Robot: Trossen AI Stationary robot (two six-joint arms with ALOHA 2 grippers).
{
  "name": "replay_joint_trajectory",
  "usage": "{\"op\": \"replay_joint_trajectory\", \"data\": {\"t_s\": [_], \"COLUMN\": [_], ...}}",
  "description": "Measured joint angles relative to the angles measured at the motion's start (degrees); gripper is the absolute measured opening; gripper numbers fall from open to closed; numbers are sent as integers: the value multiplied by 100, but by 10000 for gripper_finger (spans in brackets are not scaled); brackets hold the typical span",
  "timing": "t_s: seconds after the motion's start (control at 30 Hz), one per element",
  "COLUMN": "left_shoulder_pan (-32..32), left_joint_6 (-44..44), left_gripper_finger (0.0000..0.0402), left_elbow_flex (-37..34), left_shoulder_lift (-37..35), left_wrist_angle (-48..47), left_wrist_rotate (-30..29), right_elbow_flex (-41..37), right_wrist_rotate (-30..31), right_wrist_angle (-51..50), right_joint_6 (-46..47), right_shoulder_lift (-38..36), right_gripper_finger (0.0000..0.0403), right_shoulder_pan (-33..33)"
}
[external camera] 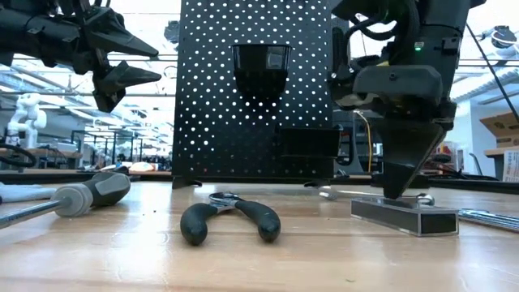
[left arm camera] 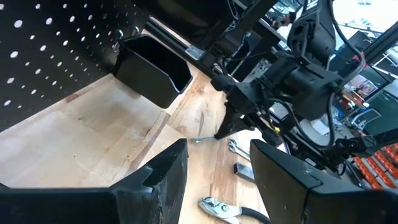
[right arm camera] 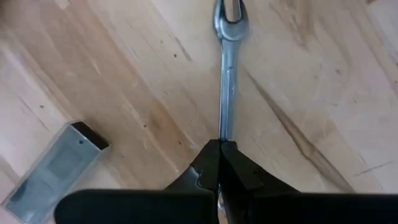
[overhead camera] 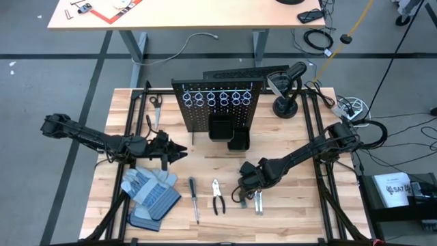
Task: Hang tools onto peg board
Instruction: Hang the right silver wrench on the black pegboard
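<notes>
Silver wrench (right arm camera: 227, 81) pinched by right gripper (right arm camera: 221, 149); grey piece (right arm camera: 53, 165) beside.

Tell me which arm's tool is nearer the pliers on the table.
Right. The right tool is down at the table just to the side of the pliers, shut on a silver wrench. The left tool hovers farther off, near the peg board, above the gloves.

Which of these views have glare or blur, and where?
Low view: bright backlight from the room silhouettes the peg board and both arms; the pliers stay sharp. Left wrist view: its own jaws are blurred up close. Right wrist view: the wrench looks slightly soft, with a shine.
</notes>
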Motion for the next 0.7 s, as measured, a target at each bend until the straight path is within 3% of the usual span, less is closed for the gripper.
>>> {"op": "replay_joint_trajectory", "data": {"t_s": [0.7], "left_shoulder_pan": [-8], "left_joint_6": [334], "left_gripper_finger": [182], "left_elbow_flex": [0], "left_shoulder_lift": [234], "left_wrist_angle": [7], "left_wrist_rotate": [74], "right_elbow_flex": [320], "right_wrist_rotate": [190], "right_wrist_angle": [103], "right_joint_6": [-216], "right_shoulder_lift": [-24], "right_gripper_finger": [1], "right_shoulder_pan": [69]}}
